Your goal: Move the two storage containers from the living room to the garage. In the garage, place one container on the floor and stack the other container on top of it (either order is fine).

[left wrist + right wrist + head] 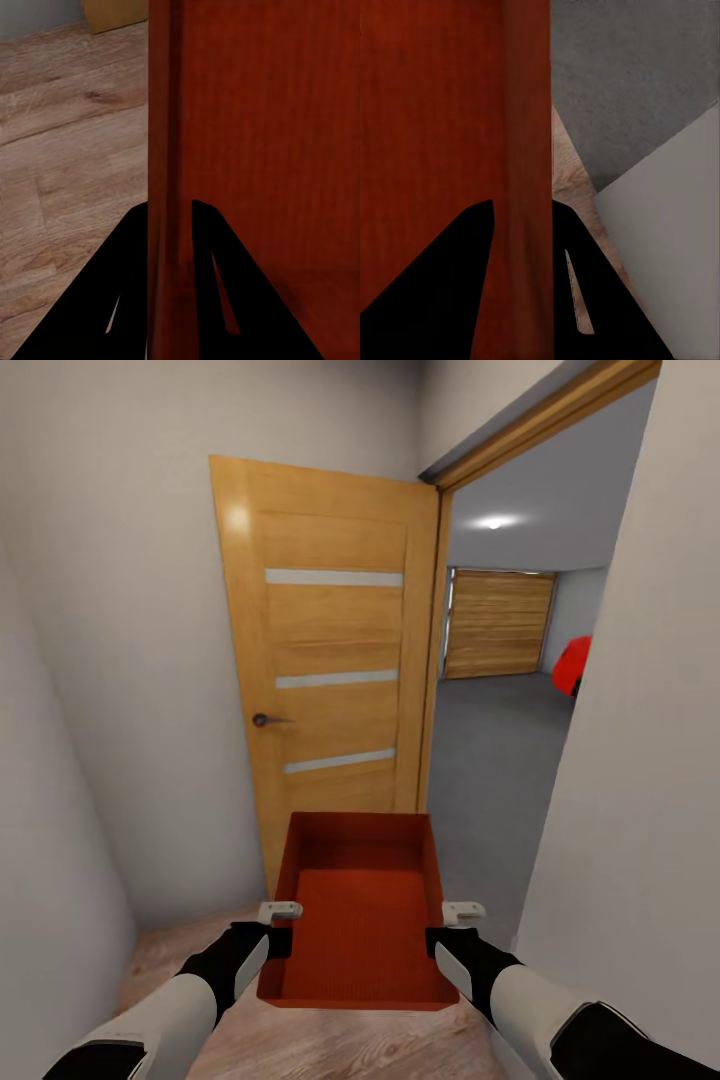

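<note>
An orange-red open-top storage container (358, 920) hangs in front of me above the wood-plank floor, carried between both arms. My left gripper (278, 925) is shut on its left wall (163, 150), one black finger on each side. Likewise my right gripper (450, 928) is shut on the right wall (526, 150). Through the doorway ahead on the right lies the garage, with its grey concrete floor (490, 760) and part of a red car (573, 665).
An open wooden door (330, 670) with a dark handle (262, 719) stands straight ahead, left of the doorway. White walls close in on the left (60, 780) and right (640, 760). A wooden garage door (498, 622) closes the far end.
</note>
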Controlling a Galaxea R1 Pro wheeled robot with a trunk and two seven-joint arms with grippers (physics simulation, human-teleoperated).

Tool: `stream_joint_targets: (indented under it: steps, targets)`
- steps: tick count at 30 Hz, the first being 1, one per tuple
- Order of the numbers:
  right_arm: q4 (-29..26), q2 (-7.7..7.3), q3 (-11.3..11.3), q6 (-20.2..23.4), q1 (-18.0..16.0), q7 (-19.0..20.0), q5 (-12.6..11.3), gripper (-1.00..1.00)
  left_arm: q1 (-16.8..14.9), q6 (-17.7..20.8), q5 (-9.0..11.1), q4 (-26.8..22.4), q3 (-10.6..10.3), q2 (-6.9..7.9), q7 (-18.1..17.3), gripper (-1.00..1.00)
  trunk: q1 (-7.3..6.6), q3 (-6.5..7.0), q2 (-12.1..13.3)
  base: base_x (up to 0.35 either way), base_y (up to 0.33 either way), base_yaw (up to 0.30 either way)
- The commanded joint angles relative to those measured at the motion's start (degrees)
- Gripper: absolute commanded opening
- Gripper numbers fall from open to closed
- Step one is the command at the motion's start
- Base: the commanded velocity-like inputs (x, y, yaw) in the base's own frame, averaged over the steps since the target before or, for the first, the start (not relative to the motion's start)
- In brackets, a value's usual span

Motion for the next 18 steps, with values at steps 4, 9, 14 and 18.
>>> stream_joint_targets:
  steps: [4,9,14,18]
  targets:
    - [-0.17,0.06,0.84,0.41,-0.09,-0.49,1.51,-1.00,-0.01,0.39,-1.04,0.04,0.39,-0.43,0.58,-1.00,0.04,-0.10,-0.08,0.258,0.224,-0.001]
    - [-0.17,0.13,0.84,0.41,-0.07,-0.49,1.51,-1.00,-0.01,0.41,-1.04,0.04,0.41,-0.43,0.58,-1.00,0.04,-0.10,-0.08,0.258,0.225,-0.021]
    - [-0.17,0.14,0.84,0.41,-0.07,-0.49,1.51,-1.00,-0.01,0.38,-1.04,0.04,0.38,-0.43,0.58,-1.00,0.04,-0.10,-0.08,0.258,0.225,-0.190]
    - [-0.17,0.15,0.84,0.41,-0.06,-0.49,1.54,-1.00,-0.01,0.39,-1.04,0.04,0.40,-0.43,0.58,-1.00,0.04,-0.10,-0.08,0.190,0.157,-0.237]
